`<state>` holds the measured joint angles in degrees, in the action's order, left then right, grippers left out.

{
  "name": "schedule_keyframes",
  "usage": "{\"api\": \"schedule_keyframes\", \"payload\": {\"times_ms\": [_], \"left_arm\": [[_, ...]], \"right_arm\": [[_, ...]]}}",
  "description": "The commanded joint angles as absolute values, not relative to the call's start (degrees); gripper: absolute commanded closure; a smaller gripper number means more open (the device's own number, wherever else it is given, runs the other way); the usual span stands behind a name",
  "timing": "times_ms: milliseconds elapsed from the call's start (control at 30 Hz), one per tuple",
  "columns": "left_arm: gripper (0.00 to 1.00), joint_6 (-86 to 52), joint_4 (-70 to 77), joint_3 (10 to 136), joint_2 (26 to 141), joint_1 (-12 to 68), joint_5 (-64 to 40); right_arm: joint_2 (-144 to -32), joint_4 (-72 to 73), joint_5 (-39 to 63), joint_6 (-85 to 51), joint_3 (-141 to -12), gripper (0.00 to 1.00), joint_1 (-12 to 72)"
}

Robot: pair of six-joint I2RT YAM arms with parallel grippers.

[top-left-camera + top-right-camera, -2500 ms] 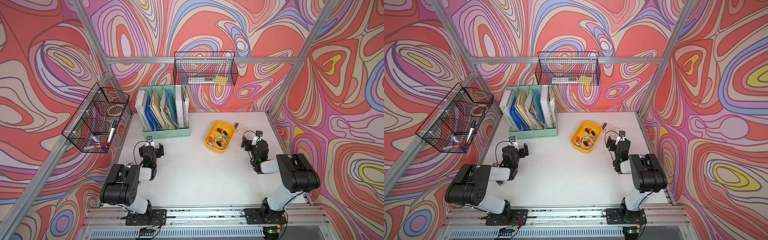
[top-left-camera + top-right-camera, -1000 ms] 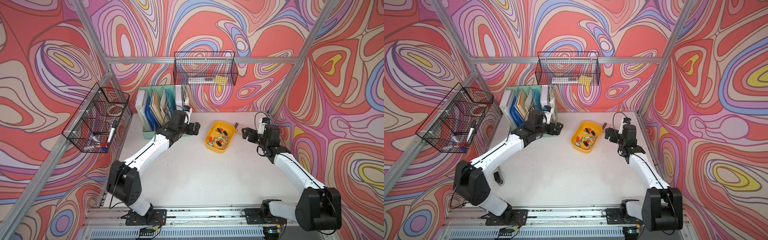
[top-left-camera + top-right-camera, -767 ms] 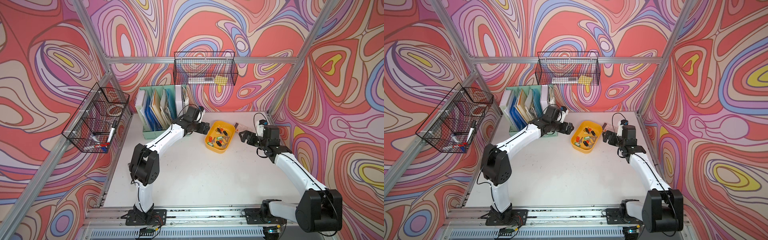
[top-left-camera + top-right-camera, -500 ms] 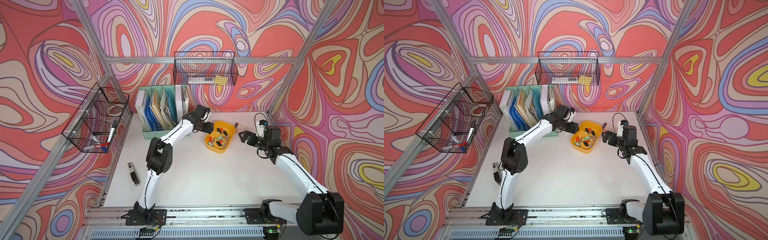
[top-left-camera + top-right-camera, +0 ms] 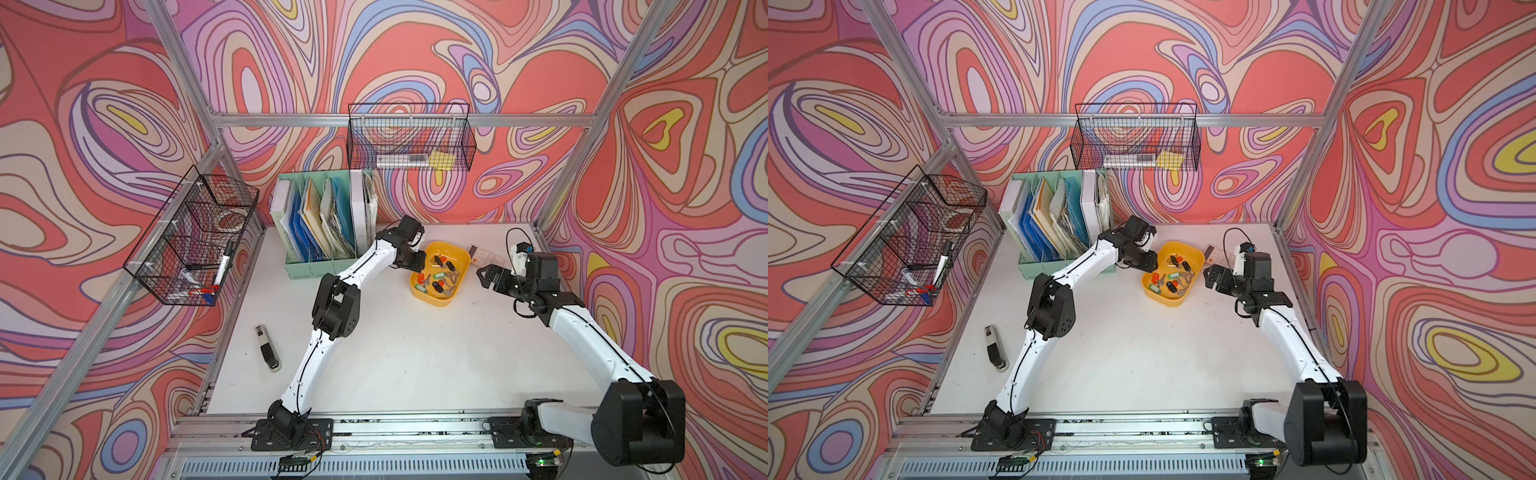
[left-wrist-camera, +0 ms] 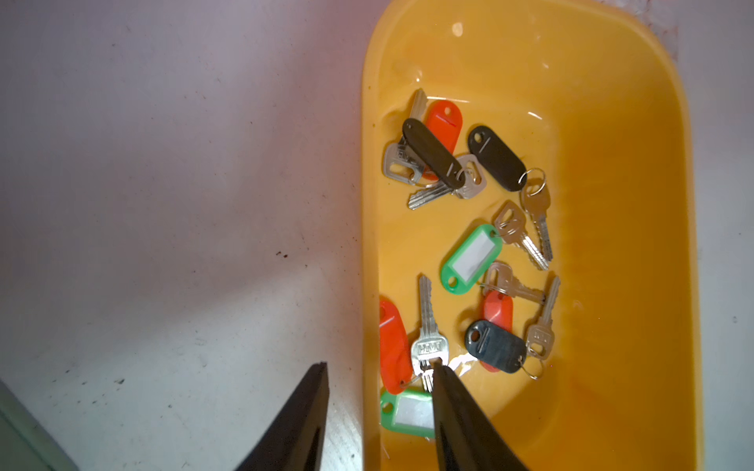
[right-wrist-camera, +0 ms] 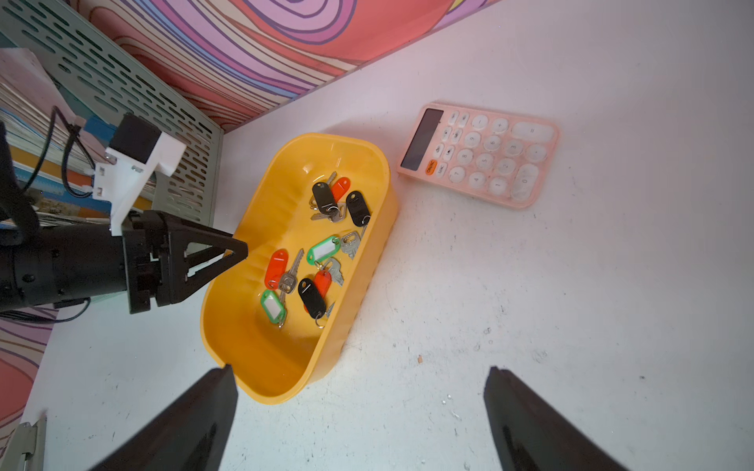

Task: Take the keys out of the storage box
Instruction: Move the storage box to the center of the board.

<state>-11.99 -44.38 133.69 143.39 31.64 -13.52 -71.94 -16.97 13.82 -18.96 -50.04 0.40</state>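
Note:
The storage box [image 5: 436, 301] [image 5: 1169, 302] is a shallow yellow tray at the back middle of the table. The keys [image 5: 438, 276] [image 6: 469, 257] [image 7: 322, 248] lie loose inside it: several silver keys with red, green and black tags. My left gripper [image 5: 417, 266] [image 6: 380, 367] straddles the box's left rim [image 6: 369, 163], one finger over the table and one inside near a silver key. Its jaws are partly closed, with a gap left and nothing gripped. My right gripper [image 5: 488, 276] [image 7: 361, 369] hangs wide open and empty over the table, beside the box's right wall [image 7: 261, 359].
A pink calculator [image 5: 480, 255] [image 7: 479, 157] lies to the right of the box. The mint-green file holder [image 5: 324, 224] stands to the box's left, close to my left arm. Black wire baskets [image 5: 409, 139] [image 5: 195, 237] hang on the walls. A small black-and-silver object [image 5: 268, 347] lies at the table's left.
My left arm has stretched over to the box's left rim, and its jaws have narrowed. The right gripper has barely shifted and stays wide open.

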Motion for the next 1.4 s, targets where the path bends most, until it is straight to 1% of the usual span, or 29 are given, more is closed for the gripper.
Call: {"api": "schedule_keyframes", "payload": {"times_ms": [0, 167, 267, 433, 800, 900, 1067, 1367], "left_arm": [[0.68, -11.3, -46.3, 135.6, 144.8, 32.0, -11.9], [0.89, -12.2, -46.7, 135.5, 144.8, 32.0, -10.7], [1.0, -12.3, -47.4, 135.3, 144.2, 32.0, -10.0], [1.0, -12.2, -46.9, 131.8, 141.0, 32.0, -8.9], [1.0, -13.3, -40.2, 113.1, 127.3, 31.6, -7.8], [1.0, -13.9, -37.3, 104.9, 122.3, 31.5, -5.4], [1.0, -17.1, -28.9, 87.0, 112.0, 30.8, -1.9], [1.0, -23.1, -24.9, 62.1, 94.8, 29.5, 1.6]], "right_arm": [[-73.2, -17.3, 13.1, -18.1, -51.8, 0.02, 0.3], [-73.6, -17.7, 13.0, -16.9, -52.3, 0.02, 0.3], [-73.7, -17.9, 12.9, -16.1, -52.4, 0.02, 0.3], [-73.9, -17.9, 13.1, -15.5, -52.8, 0.02, 0.3], [-72.8, -16.8, 14.9, -15.2, -52.8, 0.02, 0.4], [-72.3, -16.4, 15.1, -15.0, -52.5, 0.02, 0.3], [-71.8, -14.8, 15.8, -15.6, -51.6, 0.02, 0.3], [-72.0, -12.9, 19.1, -16.6, -51.2, 0.02, 0.3]]}}
